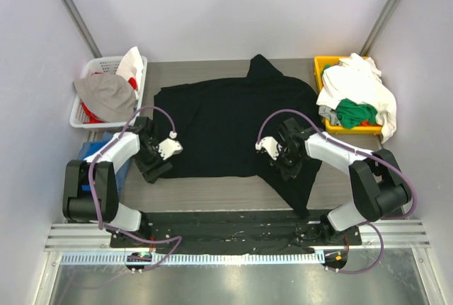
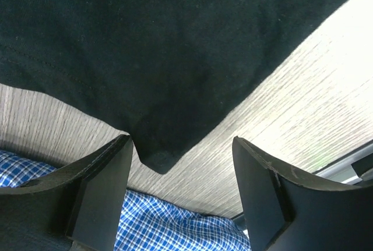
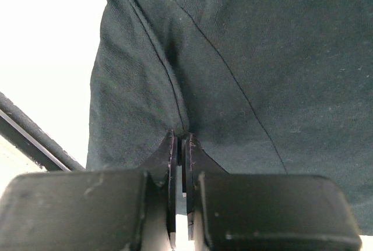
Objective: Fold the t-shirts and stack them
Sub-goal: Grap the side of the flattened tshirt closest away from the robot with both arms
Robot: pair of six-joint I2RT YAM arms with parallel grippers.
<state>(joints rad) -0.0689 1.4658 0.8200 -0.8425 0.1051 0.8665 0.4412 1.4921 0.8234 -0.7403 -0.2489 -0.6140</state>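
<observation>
Black t-shirt (image 1: 226, 124) lies spread over your worktop (image 1: 212, 192) between the two arms, with one part trailing toward the near edge on the right. Your left hand (image 2: 183, 146) stands released, its fingers either side of the shirt's near corner, above a blue checked cloth (image 2: 175, 227). Your right hand (image 3: 180, 137) is clenched on a pinch of the black fabric.

there's a white basket (image 1: 76, 114) off the worktop's (image 1: 212, 192) left end, yellow bin (image 1: 320, 71) at its right end, blue checked cloth (image 2: 175, 227) at its left edge
</observation>
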